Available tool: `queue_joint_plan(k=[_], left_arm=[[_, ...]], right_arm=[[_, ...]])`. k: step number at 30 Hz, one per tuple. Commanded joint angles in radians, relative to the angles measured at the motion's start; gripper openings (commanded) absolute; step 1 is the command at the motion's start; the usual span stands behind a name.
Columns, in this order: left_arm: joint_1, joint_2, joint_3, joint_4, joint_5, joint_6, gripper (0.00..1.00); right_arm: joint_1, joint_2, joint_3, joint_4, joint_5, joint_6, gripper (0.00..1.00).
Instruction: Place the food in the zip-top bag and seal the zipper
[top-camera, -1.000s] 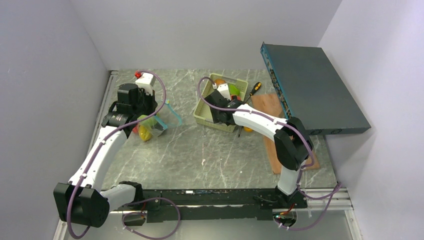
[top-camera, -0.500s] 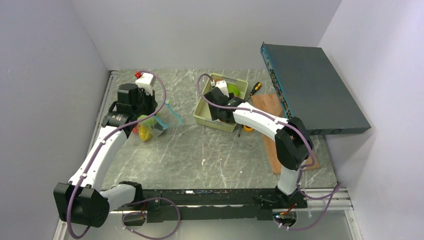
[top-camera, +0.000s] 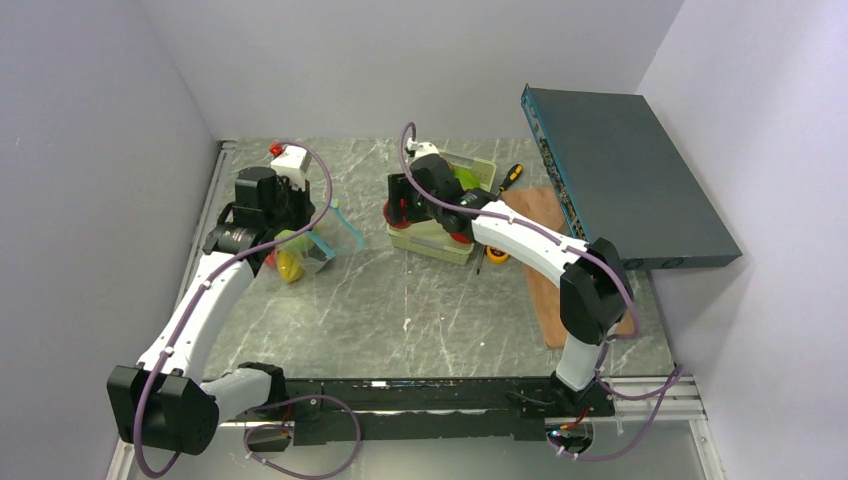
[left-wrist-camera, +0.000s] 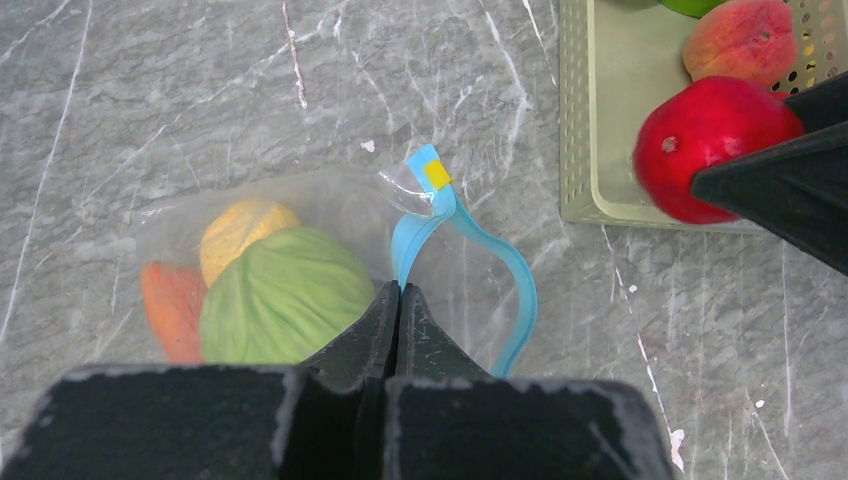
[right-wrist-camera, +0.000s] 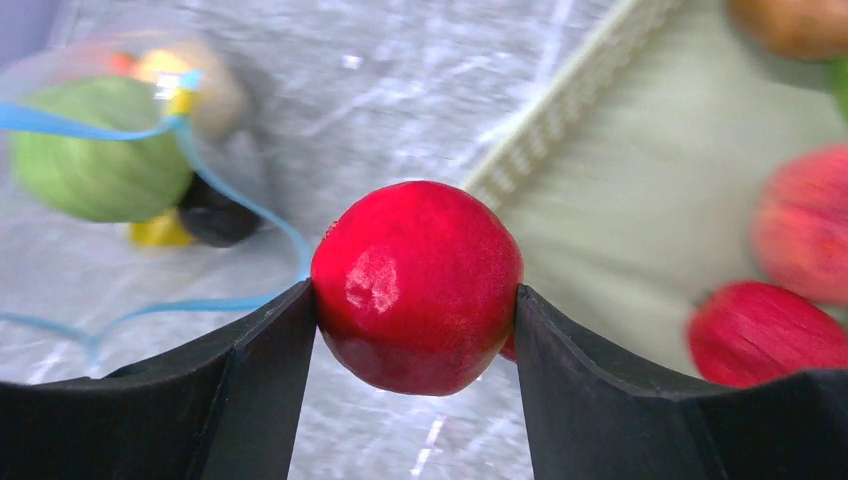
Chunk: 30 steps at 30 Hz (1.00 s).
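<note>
1. The left jaws are closing tight on the blue zipper (left-wrist-camera: 520, 300) of the clear bag (left-wrist-camera: 330, 205), with no gap showing between them.
2. The bag is lying on the grey bench (left-wrist-camera: 200, 90), at about 10 o'clock in the top view.
3. The zipper is standing apart in a wide loop, so the mouth of the bag is gaping open.
4. Inside the bag, a green fruit (left-wrist-camera: 285, 295), a yellow fruit (left-wrist-camera: 235, 225) and an orange one (left-wrist-camera: 165, 305) are sitting close together.
5. The right jaws are squeezing a round red fruit (right-wrist-camera: 417, 285), with one finger pressing on each side of it.
6. The red fruit is hanging at the 9 o'clock edge of the pale green basket (left-wrist-camera: 585, 120), at about 2 o'clock from the bag in the left wrist view.
7. A peach (left-wrist-camera: 745, 40) and another red piece (right-wrist-camera: 765, 335) are lying in the basket.
8. A screwdriver (top-camera: 510, 177) is lying at 3 o'clock from the basket, beside a wooden board (top-camera: 545, 270).
</note>
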Motion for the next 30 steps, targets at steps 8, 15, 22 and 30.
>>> queue_joint_plan(k=[8,15,22,30], left_arm=[[-0.003,-0.024,0.021,0.015,0.0,-0.007,0.0],[-0.004,-0.022,0.023,0.015,0.006,-0.007,0.0],[-0.004,-0.025,0.018,0.019,0.005,-0.009,0.0],[-0.004,-0.031,0.014,0.022,-0.002,-0.009,0.0]], right_arm=[[0.025,0.114,0.124,0.241,-0.418,0.177,0.0],[0.066,0.164,0.136,0.301,-0.468,0.18,0.0],[0.095,0.252,0.196,0.31,-0.481,0.196,0.02],[0.113,0.353,0.275,0.354,-0.565,0.284,0.3]])
